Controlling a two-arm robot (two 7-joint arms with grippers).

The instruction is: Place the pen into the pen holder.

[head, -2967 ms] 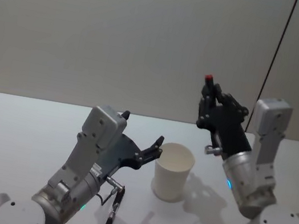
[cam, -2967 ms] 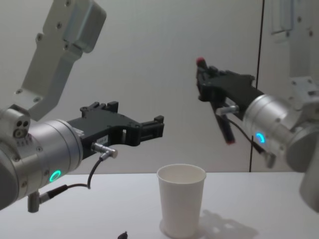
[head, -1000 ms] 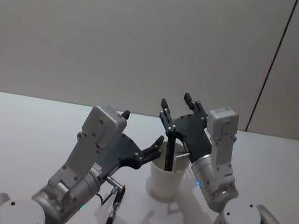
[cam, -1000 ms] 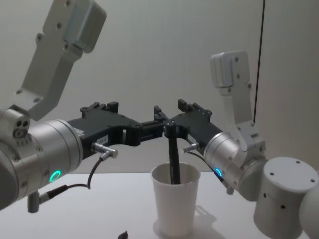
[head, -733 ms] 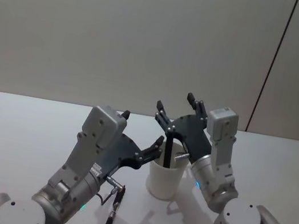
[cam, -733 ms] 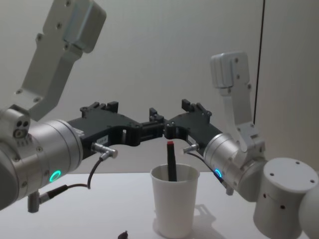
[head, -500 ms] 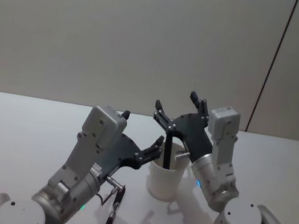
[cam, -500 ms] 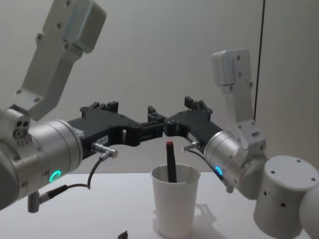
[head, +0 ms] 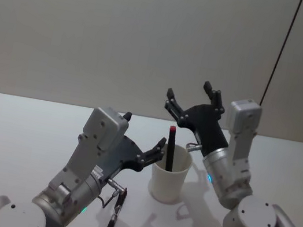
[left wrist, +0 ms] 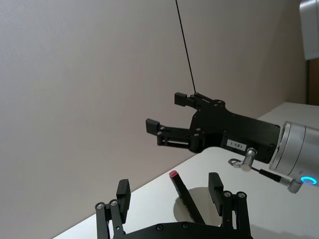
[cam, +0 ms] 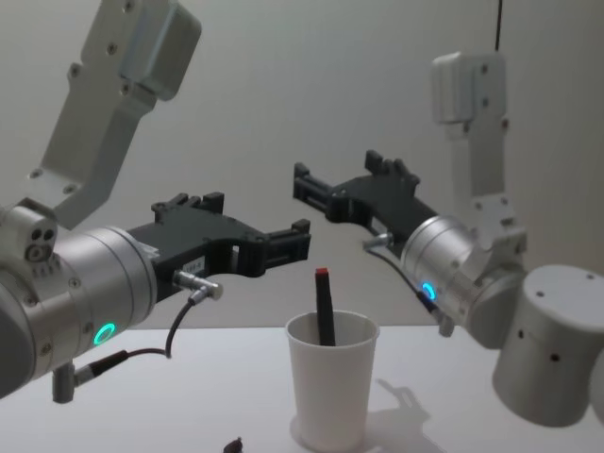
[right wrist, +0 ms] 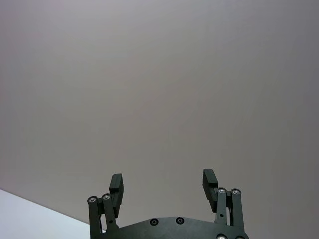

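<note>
Nearest the robot, the left arm rises from the bench's near edge, grey forearm slanting forward and up. The left gripper (head: 145, 129) is held roughly level above the bench (head: 18, 137), its fingers spread wide and holding nothing. Its farther fingertip hangs a little above and to the left of the rim of the pen holder (head: 167, 184), apart from it. Under this arm a slim dark pen-like thing (head: 113, 215) lies flat on the bench, close to the near edge. Just beyond, the pen holder stands upright about midway across the bench. The pen (head: 171, 149) stands inside it, almost upright, its black body resting in the cup and its red tip poking above the rim. In the left wrist view the pen rises beyond the gap between that gripper's two fingers. Past the cup the right arm comes in from the bench's right side, its base low, its forearm slanting up and leftward, and its white wrist block standing tall. The right gripper (head: 189, 97) hangs in the air above the cup and slightly behind it, tilted upward, fingers wide apart and empty. The pen's red tip sits below this gripper, well apart from both fingers, with open air between. Farthest back is a plain grey wall (head: 95, 33).
</note>
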